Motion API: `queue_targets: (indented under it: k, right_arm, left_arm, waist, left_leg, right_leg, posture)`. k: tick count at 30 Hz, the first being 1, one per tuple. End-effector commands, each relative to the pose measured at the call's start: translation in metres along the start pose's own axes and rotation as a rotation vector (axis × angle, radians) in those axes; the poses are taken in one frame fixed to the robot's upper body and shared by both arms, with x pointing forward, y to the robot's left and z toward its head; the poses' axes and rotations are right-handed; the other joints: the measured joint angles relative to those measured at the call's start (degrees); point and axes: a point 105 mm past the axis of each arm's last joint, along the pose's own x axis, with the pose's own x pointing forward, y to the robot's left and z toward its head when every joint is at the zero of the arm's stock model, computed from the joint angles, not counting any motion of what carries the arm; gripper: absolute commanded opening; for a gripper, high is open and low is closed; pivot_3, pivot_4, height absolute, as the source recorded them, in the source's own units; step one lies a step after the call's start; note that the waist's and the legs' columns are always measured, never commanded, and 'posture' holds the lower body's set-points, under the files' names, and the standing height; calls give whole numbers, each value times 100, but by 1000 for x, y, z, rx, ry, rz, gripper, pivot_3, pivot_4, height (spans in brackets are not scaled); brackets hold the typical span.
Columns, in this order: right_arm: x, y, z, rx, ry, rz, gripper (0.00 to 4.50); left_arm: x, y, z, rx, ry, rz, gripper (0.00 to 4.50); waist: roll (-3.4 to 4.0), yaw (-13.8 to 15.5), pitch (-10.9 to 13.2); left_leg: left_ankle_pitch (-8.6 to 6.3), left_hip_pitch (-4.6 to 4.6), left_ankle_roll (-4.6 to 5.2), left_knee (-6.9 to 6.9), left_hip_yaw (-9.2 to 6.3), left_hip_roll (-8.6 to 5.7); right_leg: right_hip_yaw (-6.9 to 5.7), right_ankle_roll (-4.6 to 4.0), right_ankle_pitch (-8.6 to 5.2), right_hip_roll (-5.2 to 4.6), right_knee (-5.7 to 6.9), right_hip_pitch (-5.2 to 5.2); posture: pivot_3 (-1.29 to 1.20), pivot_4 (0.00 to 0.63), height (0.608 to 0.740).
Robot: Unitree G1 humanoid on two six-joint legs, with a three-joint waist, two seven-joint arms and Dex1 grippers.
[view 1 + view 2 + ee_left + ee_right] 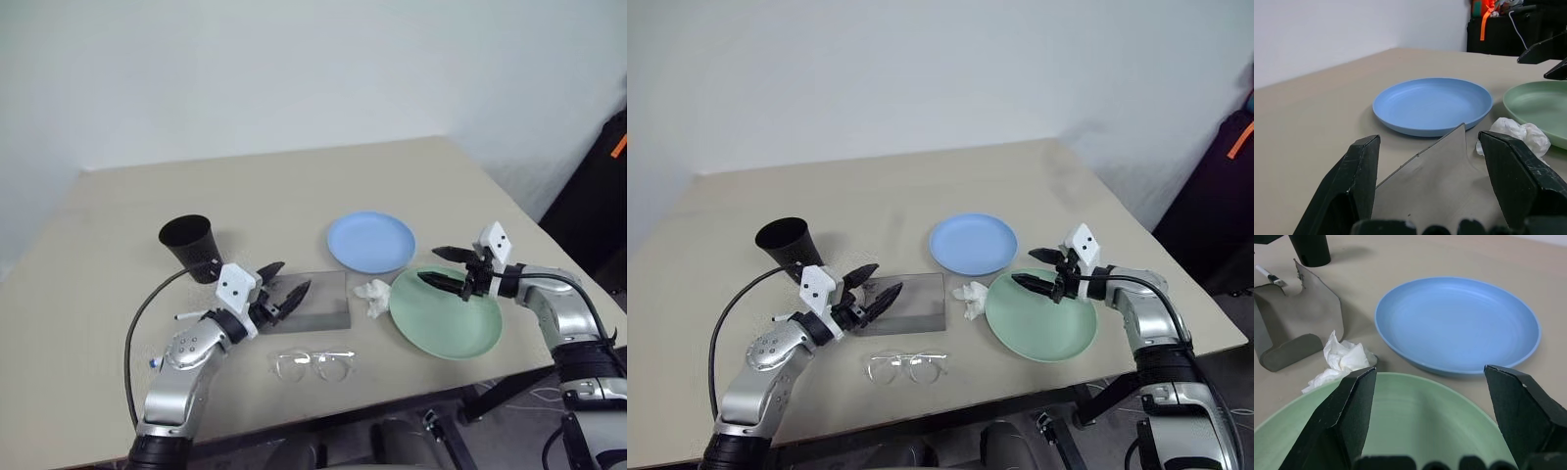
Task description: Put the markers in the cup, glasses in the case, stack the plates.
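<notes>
black plastic, tapered and wider at the rim, the cup (189,245) stood upright toward the left of the beige table (294,186). just in front of it i could make out one thin white-barrelled marker (189,315) lying beside my left arm; its cap colour was hard to tell, and in the right wrist view a dark-tipped white marker (1267,276) lay near the cup's base. my left gripper (284,290) hung with its two black fingers partly spread and nothing between them, poised over the left end of the flat dark grey rectangular case (318,302). in front of the case, nearer the table's edge, the clear-framed round-lensed glasses (313,365) lay flat, apart from it. right of the case sat a small crumpled white tissue (373,297), just beside the rim of the pale mint green round plastic plate (451,328). behind the tissue, the light blue round plastic plate (370,242) rested on its own, close to the green one but not stacked on it. my right gripper (448,267) was over the back rim of the green plate, fingers partly apart and gripping nothing; i couldn't tell whether the lower finger touched the plate.
</notes>
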Motion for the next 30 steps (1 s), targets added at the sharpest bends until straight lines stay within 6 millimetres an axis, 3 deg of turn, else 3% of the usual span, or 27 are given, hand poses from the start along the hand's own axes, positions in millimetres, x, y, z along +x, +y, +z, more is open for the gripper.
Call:
queue_targets:
  k: [1,6,13,18,24,30]
  right_arm:
    - [-4,-6,19,-51,-43,-22,3810]
    - [-7,-7,19,-56,-41,-29,3810]
    - [-40,-36,8,-100,108,-140,3810]
    - [-60,-43,-10,-66,247,-124,3810]
    - [-60,-46,-19,52,290,-111,3810]
    - [-51,-49,-27,120,310,-113,3810]
  left_arm:
    - [2,0,11,17,-35,-9,3387]
    - [0,-3,9,11,-23,-20,3387]
    - [0,-4,10,11,-18,-31,3387]
    - [4,-12,9,-1,-11,-73,3387]
    - [5,-32,10,-29,3,-204,3387]
    - [7,-34,10,-34,10,-219,3387]
  waist:
    - [-1,1,0]
    - [-1,1,1]
    - [-4,3,3]
    - [-4,0,3]
    - [-6,-1,5]
    - [-12,0,6]
  left_leg:
    - [0,0,0,0,0,0]
    - [0,-1,1,6,2,0]
    - [-1,-5,4,7,0,-6]
    - [-4,-3,8,6,9,-4]
    - [-4,-1,9,11,36,9]
    - [-7,3,13,12,89,30]
  right_leg:
    - [0,0,0,0,0,0]
    - [1,0,0,-1,-1,2]
    - [1,0,0,-4,-3,3]
    - [4,-1,-1,-3,-4,2]
    - [4,-3,-2,-2,-3,4]
    - [9,-8,-5,-4,-4,6]
  posture:
    - [0,0,740]
    - [0,0,740]
    - [0,0,740]
    - [0,0,740]
    - [0,0,740]
    - [0,0,740]
